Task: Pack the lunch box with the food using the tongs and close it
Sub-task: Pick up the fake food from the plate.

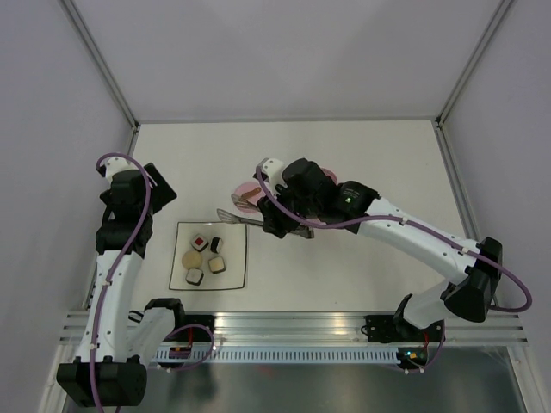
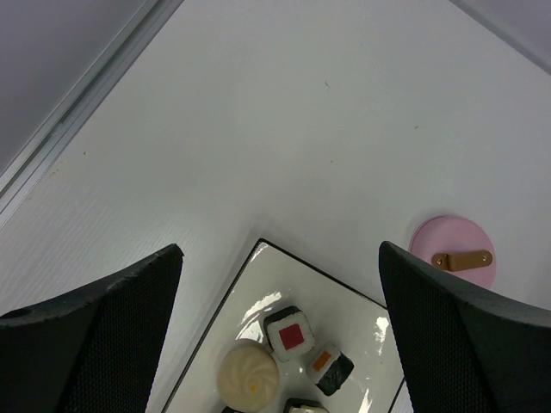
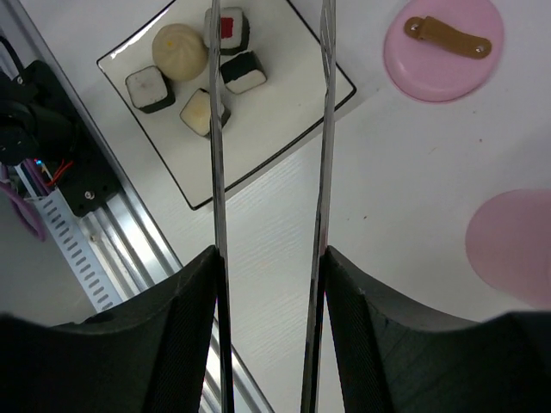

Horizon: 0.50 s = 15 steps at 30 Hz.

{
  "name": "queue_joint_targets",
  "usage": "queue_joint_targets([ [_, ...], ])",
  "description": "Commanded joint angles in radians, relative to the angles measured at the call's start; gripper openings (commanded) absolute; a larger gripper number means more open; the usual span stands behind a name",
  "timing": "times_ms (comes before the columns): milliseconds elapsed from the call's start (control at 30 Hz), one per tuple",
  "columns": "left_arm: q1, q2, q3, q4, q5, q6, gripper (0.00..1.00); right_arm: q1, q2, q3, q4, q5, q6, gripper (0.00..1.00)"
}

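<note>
Long silver tongs (image 3: 215,129) run forward from my right gripper (image 3: 269,258), whose fingers press on the outside of both arms. In the top view the tongs (image 1: 234,218) hang over the far edge of the white plate (image 1: 233,258). The food lies on that plate (image 3: 284,95): a beige ball (image 3: 179,50), a red-centred roll (image 3: 226,27) and three other rolls. The pink lid (image 3: 443,47) with its brown strip lies flat on the table. The pink lunch box (image 3: 515,245) stands at the right. My left gripper (image 2: 280,249) is open and empty, above the plate's far corner.
A metal rail (image 1: 301,331) runs along the near table edge, with a cable channel (image 3: 69,232) close to the plate. Grey walls with metal posts (image 1: 108,64) enclose the table on three sides. My right arm (image 1: 413,237) covers most of the lunch box from above.
</note>
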Motion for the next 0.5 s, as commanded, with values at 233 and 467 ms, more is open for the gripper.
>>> queue_joint_targets([
  [233, 0.009, -0.029, -0.012, 0.002, -0.021, -0.013, 1.0, 0.164, 0.104, -0.075, 0.301, -0.055, -0.071, 0.57],
  [467, 0.007, -0.032, -0.015, 0.004, -0.016, -0.013, 1.0, 0.205, 0.212, -0.06, 0.284, 0.074, -0.065, 0.56],
])
